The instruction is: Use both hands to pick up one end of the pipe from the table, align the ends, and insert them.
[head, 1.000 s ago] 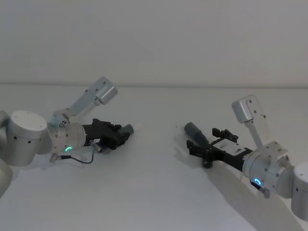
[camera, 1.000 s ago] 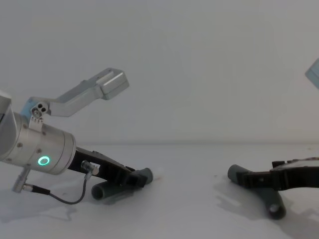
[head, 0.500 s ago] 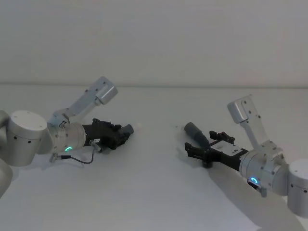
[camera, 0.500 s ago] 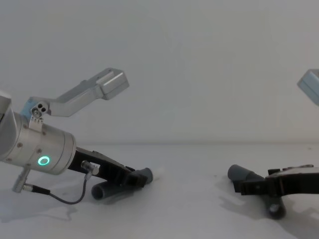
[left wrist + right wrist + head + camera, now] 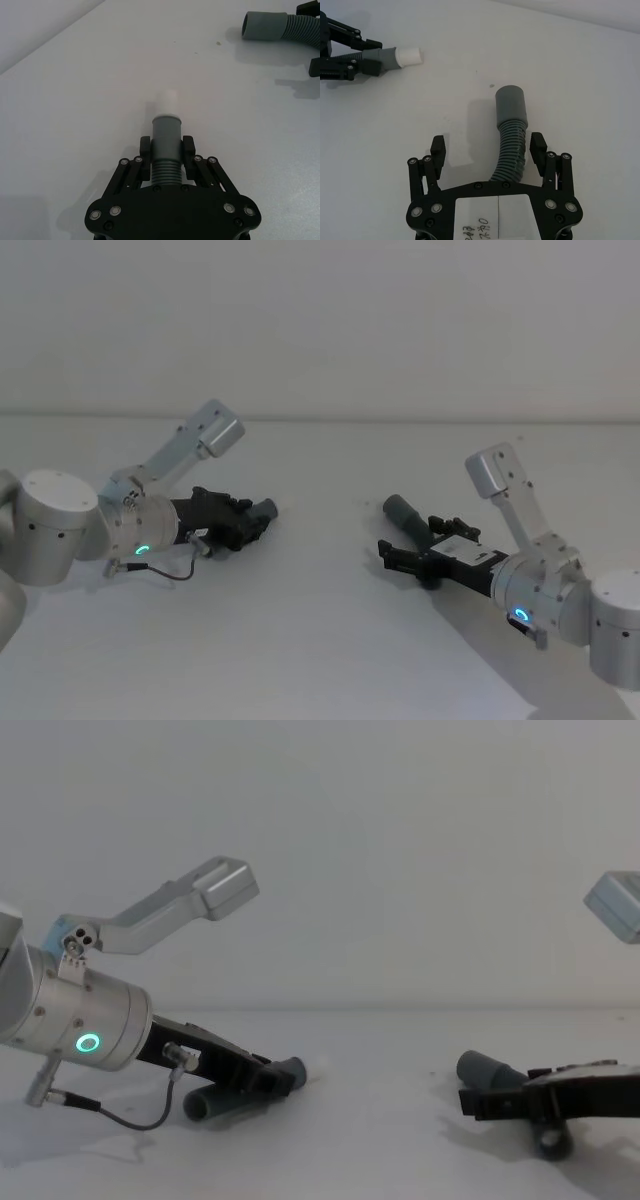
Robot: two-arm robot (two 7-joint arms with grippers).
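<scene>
Left gripper (image 5: pixel 166 152): clenched on the collar of the tipped pipe piece (image 5: pixel 166 131), just ahead of its ribbed body, at the middle left of the head view.
Tipped pipe piece: its whitish tip (image 5: pixel 167 101) pokes out past the fingers, toward the centre of the head view. I cannot tell whether it touches the table (image 5: pixel 320 640).
Right gripper (image 5: pixel 488 149): released, jaws spread wide with one finger on either side of the socket pipe piece (image 5: pixel 512 145), gripping nothing, at the lower right of the head view.
Socket pipe piece: lying on the table right of centre in the head view. Its socket collar (image 5: pixel 510 104) sits beyond the fingertips, and its ribbed body lies nearer one finger.
Ends: well apart, with bare table between them.
Ring light (image 5: pixel 89 1043): glowing green on the left wrist.
</scene>
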